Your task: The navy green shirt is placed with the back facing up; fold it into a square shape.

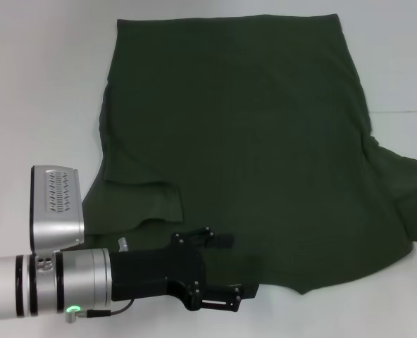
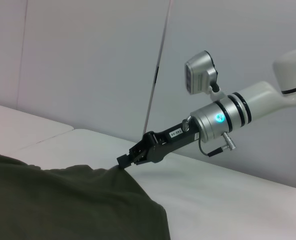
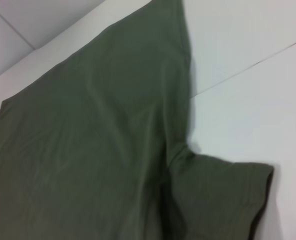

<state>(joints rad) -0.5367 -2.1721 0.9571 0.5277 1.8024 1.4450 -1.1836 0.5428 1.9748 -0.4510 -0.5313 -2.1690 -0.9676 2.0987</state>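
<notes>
The navy green shirt (image 1: pixel 251 148) lies spread across the white table (image 1: pixel 39 84), bare room left. The left gripper (image 1: pixel 226 271), fingers spread, sits over its near edge. The left wrist view shows the right gripper (image 2: pixel 124 161), seemingly pinching the sleeve.

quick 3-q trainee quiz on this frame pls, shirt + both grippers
1. True or false: the navy green shirt is already folded into a square.
2. Where is the left gripper? A) over the shirt's near edge, fingers apart; B) at the shirt's far edge; C) parked on the bare table, away from the cloth.
3. Fill in: the right gripper meets the shirt at the edge of its right ____.

Key: 1 false, it lies spread out flat; 2 A; 3 sleeve.
</notes>
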